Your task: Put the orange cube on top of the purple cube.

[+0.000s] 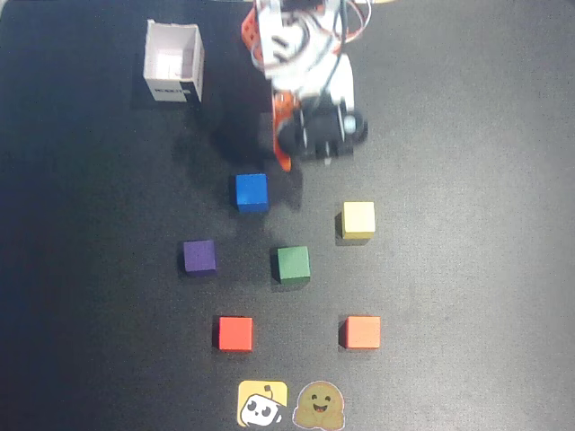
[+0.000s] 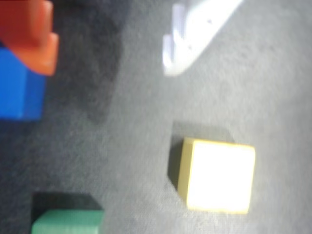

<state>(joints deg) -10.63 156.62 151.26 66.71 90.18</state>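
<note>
In the overhead view the orange cube (image 1: 363, 331) sits at the lower right of the dark mat and the purple cube (image 1: 199, 256) at the middle left, well apart. Neither cube shows in the wrist view. My gripper (image 1: 305, 163) hangs above the mat near the top centre, far from both cubes, just right of a blue cube (image 1: 252, 191). In the wrist view the gripper (image 2: 107, 68) is open, its orange finger (image 2: 44, 53) on the left and its white finger (image 2: 175, 53) on the right, with only bare mat between them.
A yellow cube (image 1: 358, 219), a green cube (image 1: 293, 264) and a red cube (image 1: 234, 333) lie on the mat. A white open box (image 1: 175, 61) stands at the top left. Two stickers (image 1: 262, 403) lie at the bottom edge. The wrist view shows the blue (image 2: 19, 92), yellow (image 2: 219, 175) and green (image 2: 66, 222) cubes.
</note>
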